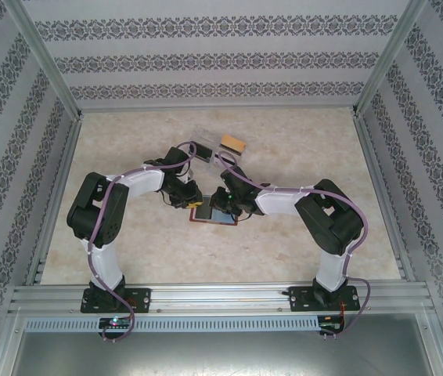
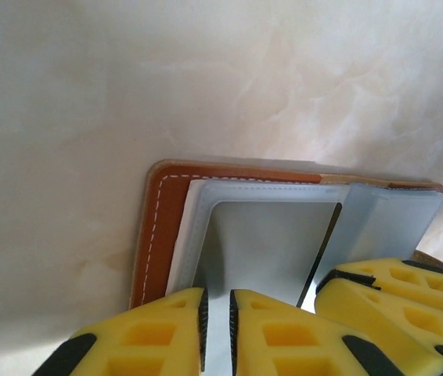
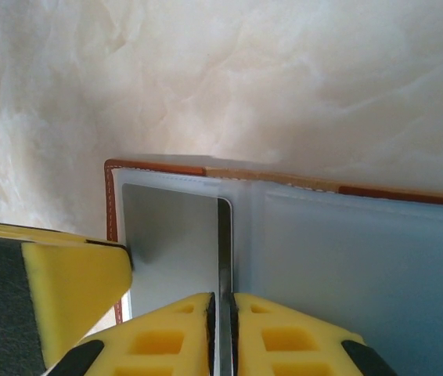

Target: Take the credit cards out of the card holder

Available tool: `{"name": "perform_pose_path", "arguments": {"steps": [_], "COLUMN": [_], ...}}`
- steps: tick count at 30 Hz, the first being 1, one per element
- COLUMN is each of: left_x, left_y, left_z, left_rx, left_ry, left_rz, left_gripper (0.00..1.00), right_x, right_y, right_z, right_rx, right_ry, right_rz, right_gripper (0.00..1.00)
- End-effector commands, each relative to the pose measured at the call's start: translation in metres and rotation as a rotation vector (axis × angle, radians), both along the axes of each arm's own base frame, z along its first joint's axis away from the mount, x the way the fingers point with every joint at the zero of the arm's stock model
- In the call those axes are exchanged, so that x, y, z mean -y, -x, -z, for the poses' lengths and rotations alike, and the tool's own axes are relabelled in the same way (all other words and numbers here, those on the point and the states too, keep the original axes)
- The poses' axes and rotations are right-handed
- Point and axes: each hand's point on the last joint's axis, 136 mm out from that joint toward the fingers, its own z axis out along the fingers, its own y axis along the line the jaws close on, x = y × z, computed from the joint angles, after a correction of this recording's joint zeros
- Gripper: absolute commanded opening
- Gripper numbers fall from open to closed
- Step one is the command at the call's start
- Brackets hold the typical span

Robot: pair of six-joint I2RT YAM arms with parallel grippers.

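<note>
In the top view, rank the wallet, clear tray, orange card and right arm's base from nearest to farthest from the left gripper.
1. wallet: at the left gripper fingertips, mid-table.
2. clear tray: beyond it, towards the far wall.
3. orange card: in the right part of the tray, slightly farther.
4. right arm's base: near edge, right side.

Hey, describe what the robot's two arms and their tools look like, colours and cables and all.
The left arm and right arm have white curved shells with chunky black joints, mounted on black base plates. A purple cable loops along each. The left tool and right tool have black-trimmed yellow fingers with square recesses.
</note>
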Motion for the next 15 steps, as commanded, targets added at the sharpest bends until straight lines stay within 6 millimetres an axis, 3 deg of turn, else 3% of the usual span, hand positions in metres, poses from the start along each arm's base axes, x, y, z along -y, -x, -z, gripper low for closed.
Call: {"name": "perform_pose_path", "arguments": {"steps": [1, 10, 15], "left_x": [-0.002, -0.003, 0.007], "left_y": [0.001, 0.002, 0.007], "left_z": [-0.009, 0.001, 0.013], "left_rx": [0.03, 0.007, -0.041], "left_ry": [-0.036, -0.046, 0.008], "left_rz": [0.018, 0.02, 0.03], "left_gripper": [0.21, 0.2, 0.16], "right_x": [0.001, -0.002, -0.002], "right_y": [-0.002, 0.0, 0.0], "right_z": [-0.004, 0.001, 0.005], "right_rx": [0.014, -0.006, -0.021], "right_ry": [-0.017, -0.024, -0.027], "right_rz": [-0.013, -0.022, -0.022], "right_gripper": [0.17, 0.17, 0.17]}}
